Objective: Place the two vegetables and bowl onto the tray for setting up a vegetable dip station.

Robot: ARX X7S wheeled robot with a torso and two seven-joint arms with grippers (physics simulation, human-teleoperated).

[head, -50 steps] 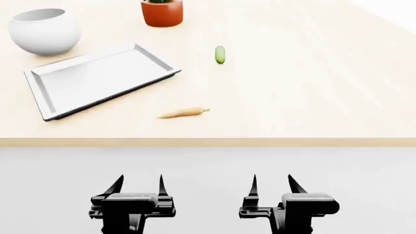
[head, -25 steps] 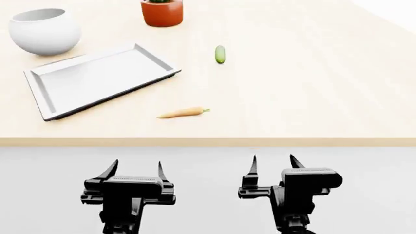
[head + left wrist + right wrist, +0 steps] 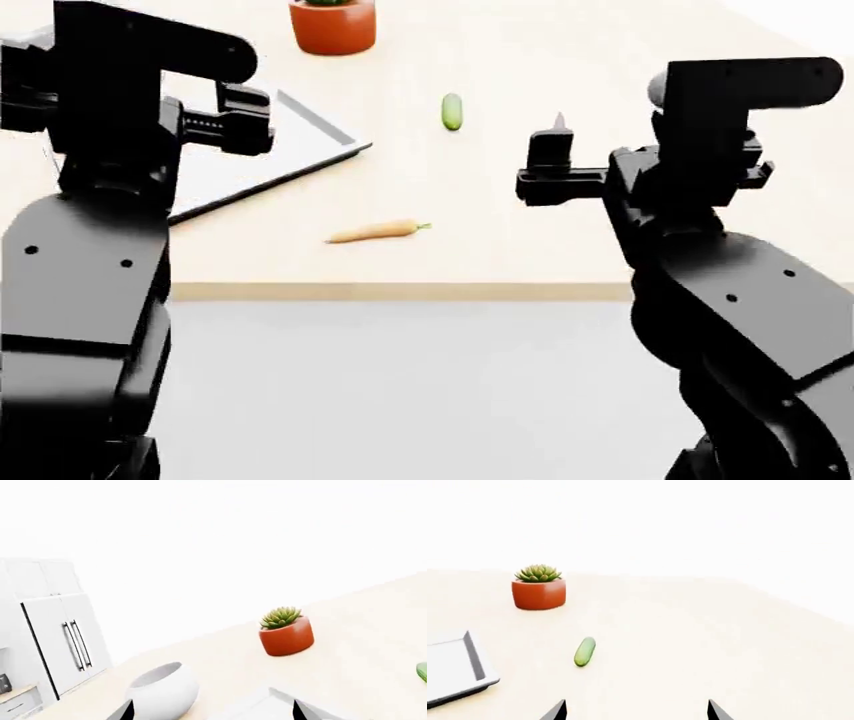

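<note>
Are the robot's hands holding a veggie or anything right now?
No, nothing. The carrot and cucumber lie loose on the table. In the wrist views, the left gripper and right gripper show spread, empty fingertips.

— What's on the table (image 3: 601, 60)?
— A succulent (image 3: 280, 617) in an orange pot (image 3: 538, 594).
— And past the table?
— White cabinets (image 3: 63, 642) with dark handles.
</note>
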